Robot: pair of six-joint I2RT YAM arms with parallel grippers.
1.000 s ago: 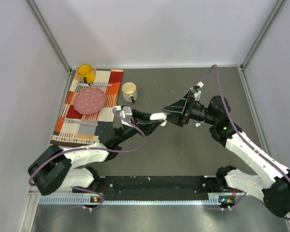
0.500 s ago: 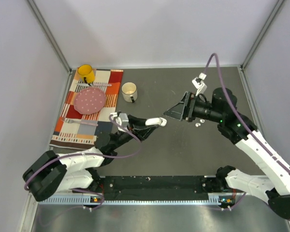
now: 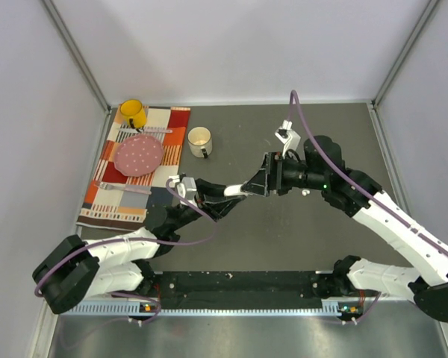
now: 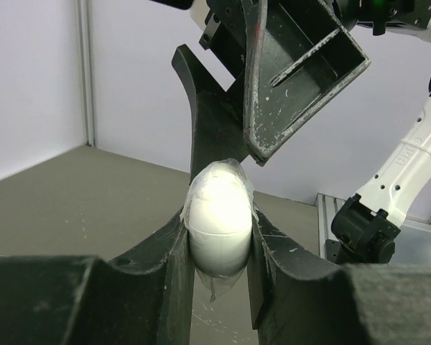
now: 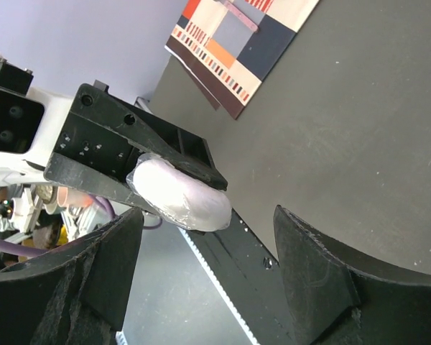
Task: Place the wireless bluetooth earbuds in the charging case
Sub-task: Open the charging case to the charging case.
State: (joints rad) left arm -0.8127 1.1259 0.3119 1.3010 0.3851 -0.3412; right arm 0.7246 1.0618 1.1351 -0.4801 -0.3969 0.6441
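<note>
The right jaws, drawn back from the left arm (image 3: 127, 246) half a second ago, are now brought in again, and their tips are set just beside the charging case (image 4: 217, 219). The case is clenched between the left jaws and held up off the bench (image 3: 284, 239), its rounded end turned toward the right arm (image 3: 373, 216). It looks shut and is wrapped in a clear film.

The right jaws are spread wide and nothing is carried in them. In the right wrist view the case is framed in the gap ahead of them and, so far as can be told, is not yet touched.

A tiny white bit (image 3: 305, 192) is seen on the bench just beside the right arm. It is probably an earbud, though it is too small to be sure.

The fresh approach is judged to be aimed at the case itself, to open it or take it over. The insertion is therefore not yet begun, since no earbud is held by either arm.
</note>
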